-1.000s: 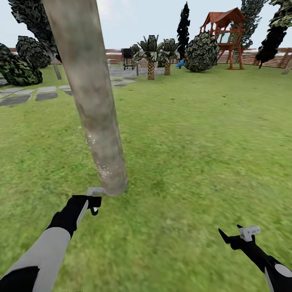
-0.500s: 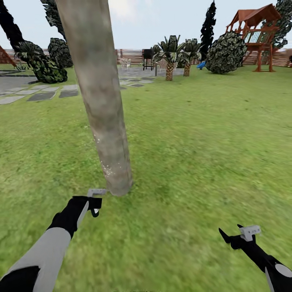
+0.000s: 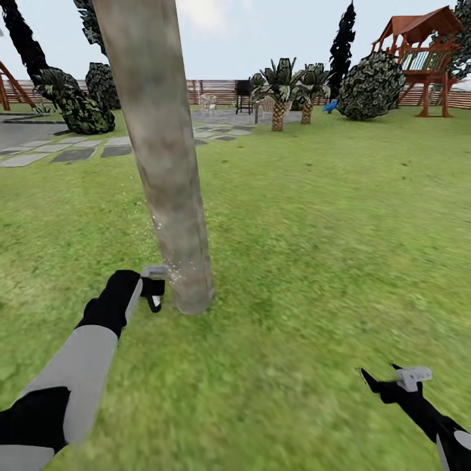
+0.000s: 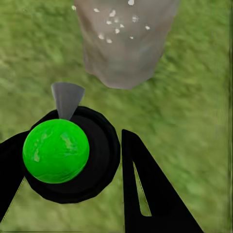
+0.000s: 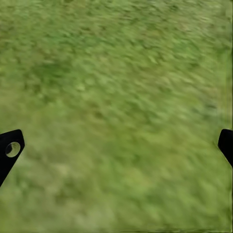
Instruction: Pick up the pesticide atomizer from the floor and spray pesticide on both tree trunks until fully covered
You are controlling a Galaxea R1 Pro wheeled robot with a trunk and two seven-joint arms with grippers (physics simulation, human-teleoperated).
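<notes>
Head view high over lawn (image 3: 314,261); both wrist views close above it, left sharing trunk (image 3: 171,216).

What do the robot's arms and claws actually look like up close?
Each arm is light grey with glossy black sections near the wrist. The left claw and right claw are black, each with a small pale grey block mounted beside it. Up close the fingers are flat, pointed black wedges with slot cut-outs. No loose cables show.

- Even, bright daylight surrounds me; I see no hard shadows or glare.
- The grass (image 3: 314,261) renders smeared and blurry, worst in my wrist views.
</notes>
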